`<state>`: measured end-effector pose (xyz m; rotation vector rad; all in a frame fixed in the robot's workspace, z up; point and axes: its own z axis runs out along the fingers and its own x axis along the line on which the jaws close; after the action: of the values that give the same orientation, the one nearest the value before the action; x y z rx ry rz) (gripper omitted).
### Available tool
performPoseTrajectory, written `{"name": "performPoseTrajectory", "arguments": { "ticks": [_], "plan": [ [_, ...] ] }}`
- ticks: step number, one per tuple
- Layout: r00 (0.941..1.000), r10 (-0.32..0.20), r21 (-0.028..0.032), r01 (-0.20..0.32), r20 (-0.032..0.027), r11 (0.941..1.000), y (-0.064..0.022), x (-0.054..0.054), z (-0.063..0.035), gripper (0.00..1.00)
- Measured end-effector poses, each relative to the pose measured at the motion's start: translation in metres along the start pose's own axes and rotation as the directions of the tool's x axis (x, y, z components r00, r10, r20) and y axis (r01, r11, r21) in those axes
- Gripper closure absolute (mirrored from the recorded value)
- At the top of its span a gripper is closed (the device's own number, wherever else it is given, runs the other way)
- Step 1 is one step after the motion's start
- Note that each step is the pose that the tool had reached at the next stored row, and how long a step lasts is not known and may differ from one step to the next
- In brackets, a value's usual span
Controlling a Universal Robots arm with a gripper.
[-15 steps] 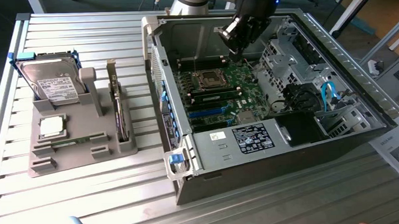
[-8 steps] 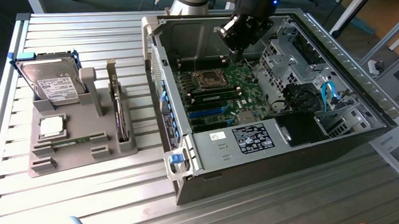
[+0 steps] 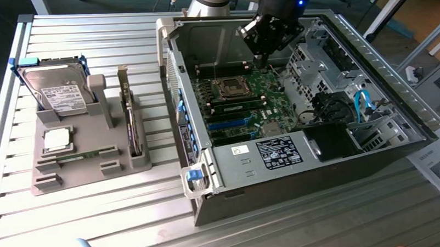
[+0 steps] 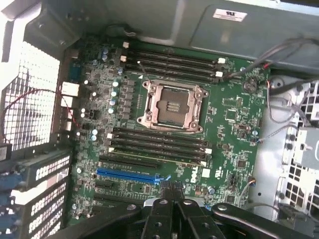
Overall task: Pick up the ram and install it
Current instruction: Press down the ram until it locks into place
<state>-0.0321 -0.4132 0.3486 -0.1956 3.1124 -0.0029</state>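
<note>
My gripper hangs inside the open computer case, just above the green motherboard and near its far edge. In the wrist view its black fingers are pressed together with nothing between them, over the board beside the blue slot. The long black memory slots run on either side of the bare processor socket. The ram looks like a thin green strip lying in a groove of the grey holder at the exterior view's left, far from my gripper.
The grey holder also carries a silver hard drive, a square silver processor and a thin dark board standing on edge. Case walls, a drive cage and blue cables surround the motherboard.
</note>
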Motion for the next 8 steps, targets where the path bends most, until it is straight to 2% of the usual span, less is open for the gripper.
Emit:
{"name": "performPoseTrajectory", "arguments": {
  "ticks": [8],
  "plan": [
    [0.9962, 0.087, 0.0021, -0.087, -0.0002, 0.9962, 0.0, 0.0, 0.0, 0.9]
  ]
}}
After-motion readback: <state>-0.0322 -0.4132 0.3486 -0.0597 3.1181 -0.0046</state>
